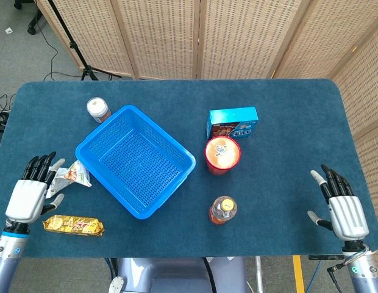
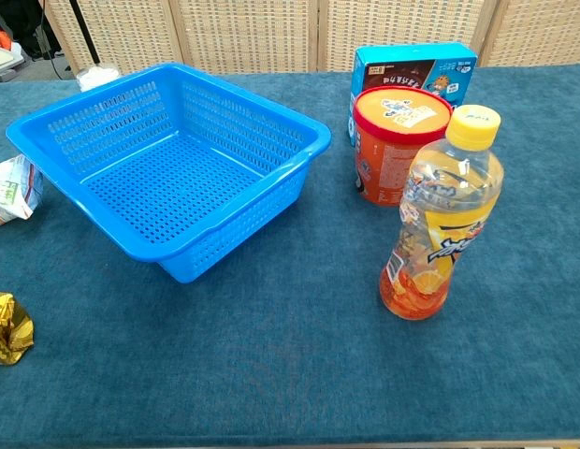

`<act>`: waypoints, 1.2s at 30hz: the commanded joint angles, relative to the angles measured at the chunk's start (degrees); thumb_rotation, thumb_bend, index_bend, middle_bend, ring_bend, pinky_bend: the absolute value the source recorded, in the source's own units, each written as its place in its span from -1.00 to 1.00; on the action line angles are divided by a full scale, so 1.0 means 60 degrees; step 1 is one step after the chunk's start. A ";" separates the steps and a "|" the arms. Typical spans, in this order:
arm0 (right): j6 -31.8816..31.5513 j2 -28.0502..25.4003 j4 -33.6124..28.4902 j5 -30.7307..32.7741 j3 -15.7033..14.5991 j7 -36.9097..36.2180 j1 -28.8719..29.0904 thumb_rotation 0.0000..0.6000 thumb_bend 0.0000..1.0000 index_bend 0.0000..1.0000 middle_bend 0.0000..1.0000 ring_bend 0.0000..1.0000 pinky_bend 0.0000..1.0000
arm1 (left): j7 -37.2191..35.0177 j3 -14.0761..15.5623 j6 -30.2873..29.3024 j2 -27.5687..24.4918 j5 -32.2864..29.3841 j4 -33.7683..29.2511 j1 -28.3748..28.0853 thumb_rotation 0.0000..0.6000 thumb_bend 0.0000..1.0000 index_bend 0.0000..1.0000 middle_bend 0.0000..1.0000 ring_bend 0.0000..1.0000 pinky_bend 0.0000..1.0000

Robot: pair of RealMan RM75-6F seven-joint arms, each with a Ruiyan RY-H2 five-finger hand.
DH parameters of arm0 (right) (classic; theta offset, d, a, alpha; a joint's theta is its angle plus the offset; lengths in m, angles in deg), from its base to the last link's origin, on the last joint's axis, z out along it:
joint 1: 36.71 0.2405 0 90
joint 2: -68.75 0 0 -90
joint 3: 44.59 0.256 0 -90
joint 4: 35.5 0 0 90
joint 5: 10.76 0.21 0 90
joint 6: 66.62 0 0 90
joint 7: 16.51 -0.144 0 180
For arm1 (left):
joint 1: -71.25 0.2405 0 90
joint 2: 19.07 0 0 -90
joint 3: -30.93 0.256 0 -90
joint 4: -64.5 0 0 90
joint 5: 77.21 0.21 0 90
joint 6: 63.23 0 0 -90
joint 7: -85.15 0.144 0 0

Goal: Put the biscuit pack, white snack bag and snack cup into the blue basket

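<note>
The left hand is at the lower left of the head view, its fingers straight and apart, holding nothing. It hovers well above the table near the white bag, and I judge it is placed there because this bag is the nearest thing to take. Below the hand, near the bottom edge, lies the biscuit pack, a gold wrapper flat on the table. The basket stands to the right of the bag, left of the middle, and it is empty, so no part of the task is done. Its open top makes dropping things in easy.

The right hand is at the lower right, also spread and empty, well apart from everything. The cup stands upright right of the basket, with a blue box just behind it and a bottle below it. A small jar stands at the upper left of the basket
</note>
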 commanded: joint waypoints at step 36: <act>-0.0040 -0.0110 -0.0021 0.0085 0.0013 -0.0168 -0.0071 1.00 -0.64 -0.79 -1.00 -1.00 -0.79 | 0.0103 0.0241 0.0300 -0.0480 0.0223 -0.0517 -0.0080 1.00 -0.50 -1.00 -1.00 -1.00 -0.91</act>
